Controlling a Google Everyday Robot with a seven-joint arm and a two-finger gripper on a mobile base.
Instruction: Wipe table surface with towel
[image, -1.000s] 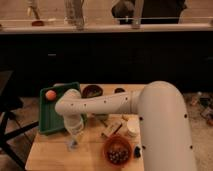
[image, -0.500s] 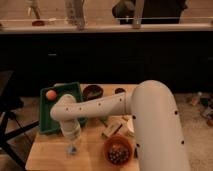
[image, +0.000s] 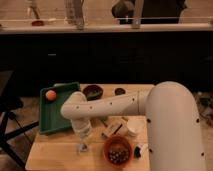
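Near edge of the light tan wooden tabletop (image: 52, 154): round orange bowl (image: 118, 150). Near it, the small crumpled grey-blue towel (image: 81, 148) lies directly below the downward-pointing pincer (image: 82, 140); whether it grips cannot be told. Behind: green rectangular tray (image: 52, 115).

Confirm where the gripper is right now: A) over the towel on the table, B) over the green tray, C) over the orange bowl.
A: the gripper points down right over the towel on the table surface, beside the green tray.
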